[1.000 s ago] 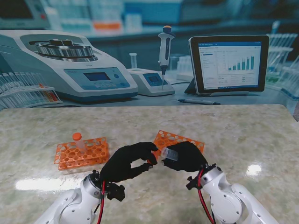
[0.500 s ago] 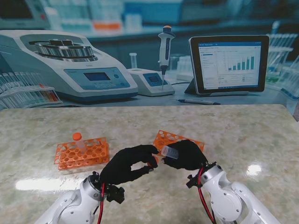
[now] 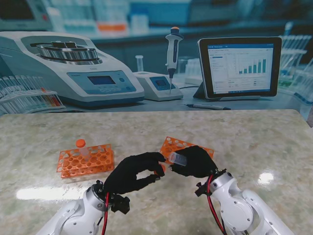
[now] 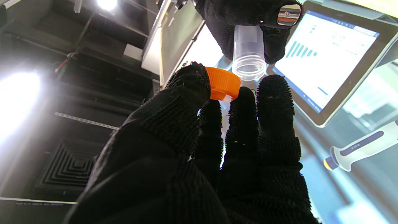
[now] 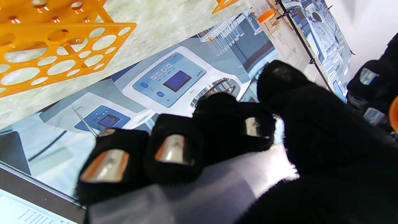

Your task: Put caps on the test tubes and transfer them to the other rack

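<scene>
The right hand (image 3: pixel 195 162) grips a clear test tube (image 4: pixel 248 53), its open mouth toward the left hand (image 3: pixel 131 172), which pinches an orange cap (image 4: pixel 222 82). Since a second ago the cap has edged slightly away, now just beside the tube's rim, not yet seated.

Tube (image 3: pixel 177 159) (uncapped) beside cap (image 3: pixel 161 169)

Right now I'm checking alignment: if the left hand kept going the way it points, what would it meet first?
Probably the open test tube in the right hand; the orange cap looks slightly off-axis, depth unclear.
</scene>
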